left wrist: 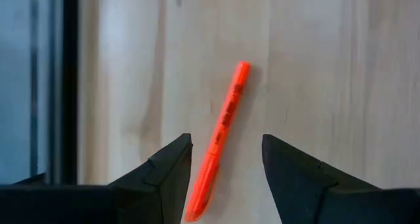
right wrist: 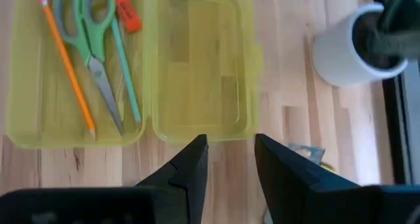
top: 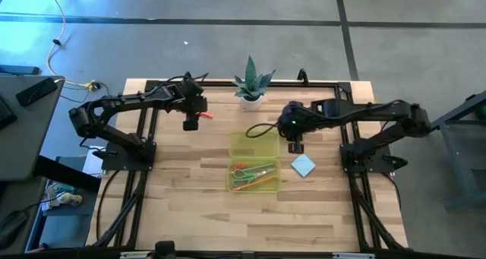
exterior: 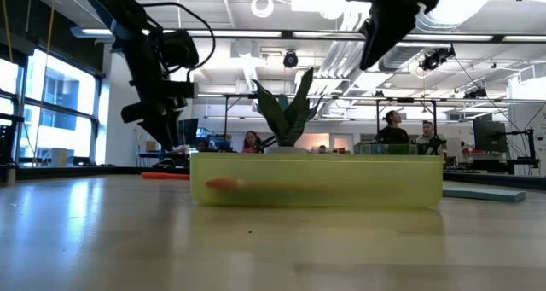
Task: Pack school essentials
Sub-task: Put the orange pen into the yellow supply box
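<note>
An orange pen [left wrist: 223, 129] lies flat on the wood near the table's far-left part, also seen as pen [top: 203, 116]. My left gripper [left wrist: 226, 142] hovers above it, open, one finger on either side, not touching. An open green-yellow box [top: 254, 160] lies at the table's middle. One half holds green-handled scissors [right wrist: 88, 37], an orange pencil [right wrist: 65, 60], a teal pen [right wrist: 125, 66] and a small red piece [right wrist: 128, 14]; the other half [right wrist: 200, 66] holds nothing. My right gripper [right wrist: 230, 140] is open, raised beside the box's right side. A blue note pad [top: 303, 165] lies flat right of the box.
A spiky green plant in a white pot [top: 250, 88] stands at the far edge, just behind the box. A black cable [top: 258, 130] curls from the right arm over the box's far half. Bare wood lies toward the near edge [top: 250, 221]. People show in the room behind.
</note>
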